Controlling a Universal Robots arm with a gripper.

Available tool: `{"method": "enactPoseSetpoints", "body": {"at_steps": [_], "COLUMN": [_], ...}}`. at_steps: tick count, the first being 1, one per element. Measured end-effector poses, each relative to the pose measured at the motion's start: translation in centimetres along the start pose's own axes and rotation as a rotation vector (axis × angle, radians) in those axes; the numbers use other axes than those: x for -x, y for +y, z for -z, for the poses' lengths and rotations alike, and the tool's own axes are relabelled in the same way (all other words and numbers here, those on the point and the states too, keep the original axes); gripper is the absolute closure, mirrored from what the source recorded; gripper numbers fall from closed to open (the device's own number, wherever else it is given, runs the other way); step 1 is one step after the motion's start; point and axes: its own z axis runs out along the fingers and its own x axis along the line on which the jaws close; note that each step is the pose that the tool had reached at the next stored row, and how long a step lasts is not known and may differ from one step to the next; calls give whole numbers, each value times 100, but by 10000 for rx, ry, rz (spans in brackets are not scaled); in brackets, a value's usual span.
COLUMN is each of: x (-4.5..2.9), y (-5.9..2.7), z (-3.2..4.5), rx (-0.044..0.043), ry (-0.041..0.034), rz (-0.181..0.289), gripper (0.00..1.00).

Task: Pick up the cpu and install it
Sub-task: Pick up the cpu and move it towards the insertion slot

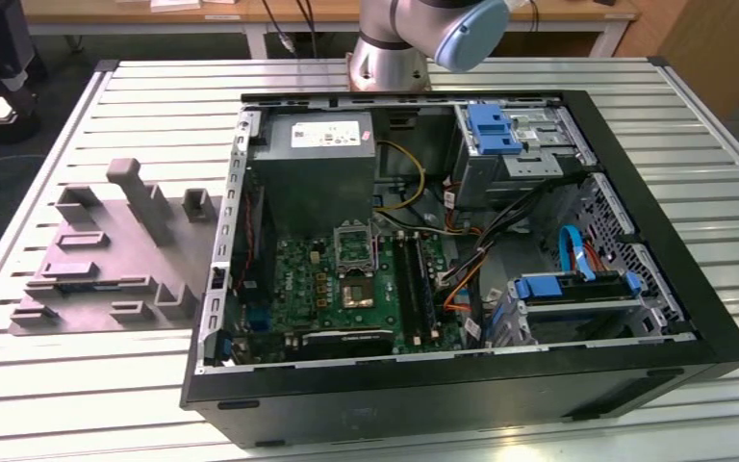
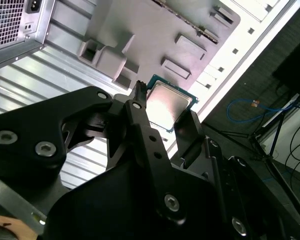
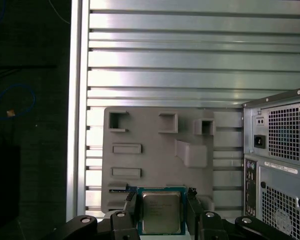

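The slatted aluminium table (image 1: pixel 74 385) carries everything. A black tower case (image 1: pixel 472 380) lies on its side with its panel off, so the boards face up and can be reached from above. The arm (image 1: pixel 395 48) rises from the table at twelve o'clock of the case in the exterior view, close enough to cover both case and parts stand.

At nine o'clock of the case sits the grey moulded fixture (image 1: pixel 100 269). Its blocks and recesses look made to park loose parts in known places. Inside the case, the grey power-supply box (image 1: pixel 324 159) fills the eleven o'clock corner. The green motherboard (image 1: pixel 318 289) lies toward seven o'clock, and the dark socket frame (image 1: pixel 354 243) sits near the case's middle. The frame appears to be swung open to receive a chip, though that is a judgement.

In both wrist views the gripper (image 3: pixel 161 209) hangs above the fixture's edge, with the case's vented rear beside it. The cpu (image 3: pixel 161 216) sits between its two black fingers (image 3: pixel 131 207), which are clenched on opposite edges of the chip. The pale metal lid faces the cameras, a hold that presumably spares the underside contacts. The fixture looks well below the chip, so I judge the cpu to be lifted clear and not yet near the socket.
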Motion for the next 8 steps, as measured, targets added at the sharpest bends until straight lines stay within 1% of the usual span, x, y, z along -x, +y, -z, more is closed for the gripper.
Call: {"method": "enactPoseSetpoints", "body": {"at_steps": [8], "x": [18], "y": [0], "z": [-1], "rx": [1], "ry": [-1], "rz": [0], "gripper": [53]}}
